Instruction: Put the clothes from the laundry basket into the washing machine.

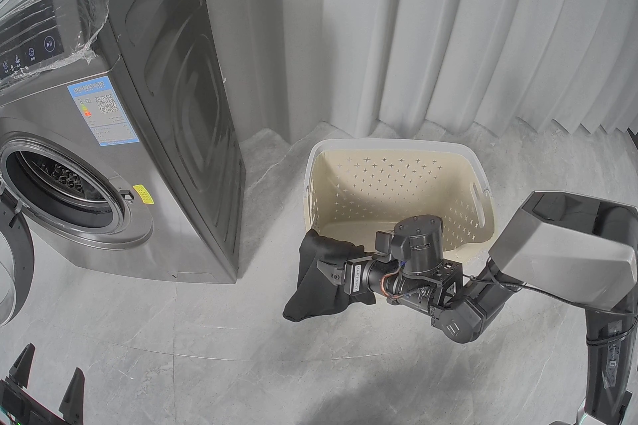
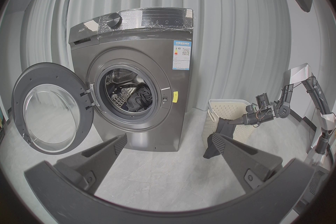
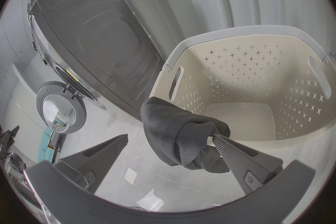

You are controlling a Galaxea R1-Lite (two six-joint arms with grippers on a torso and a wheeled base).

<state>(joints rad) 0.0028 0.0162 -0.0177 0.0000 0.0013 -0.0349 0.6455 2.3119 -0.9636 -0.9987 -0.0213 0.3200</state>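
A black cloth point(image 1: 318, 279) hangs over the near left corner of the cream laundry basket point(image 1: 392, 145), drooping outside it toward the floor. My right gripper point(image 1: 332, 267) is level with that corner and stands open. In the right wrist view the cloth point(image 3: 175, 132) lies between the spread fingers of the gripper point(image 3: 168, 139) and touches one fingertip point(image 3: 218, 142). The basket's floor point(image 3: 241, 119) is bare. The washing machine point(image 1: 133, 114) stands to the left with its door point(image 2: 49, 109) swung open; dark clothes point(image 2: 138, 97) lie in the drum. My left gripper point(image 1: 46, 383) is open, low at the near left.
White curtains point(image 1: 432, 14) hang behind the basket and the machine. Grey tiled floor point(image 1: 199, 327) stretches between the machine's front and the basket. The open door point(image 1: 10, 260) juts out at the far left edge.
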